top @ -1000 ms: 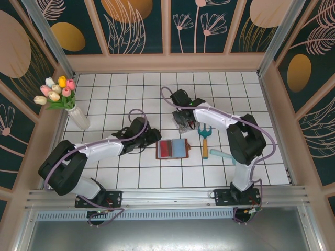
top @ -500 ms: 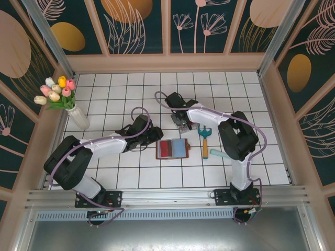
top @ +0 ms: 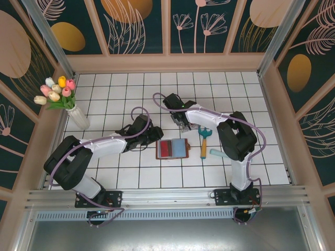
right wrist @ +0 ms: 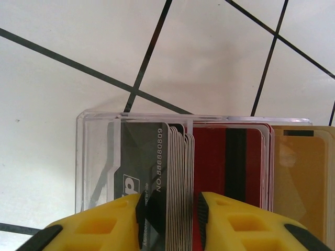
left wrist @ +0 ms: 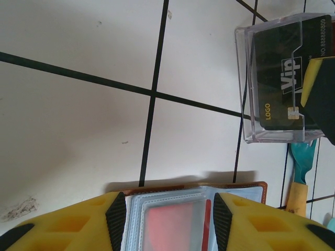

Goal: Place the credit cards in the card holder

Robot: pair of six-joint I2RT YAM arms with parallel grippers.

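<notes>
— Where's the card holder (top: 180,149)?
— It lies open and flat mid-table, with a red card (top: 165,149) in its left half. The left gripper (left wrist: 165,209) is over its far-left corner, jaws spread.
— And the credit cards (right wrist: 172,157)?
— They stand upright in the clear box (right wrist: 97,157) just beyond the holder. The right gripper (right wrist: 170,209) straddles the grey ones. I can't tell whether it pinches them.

Overhead view down on table (top: 120,89), close wrist views sharing the clear box (left wrist: 243,83)
</notes>
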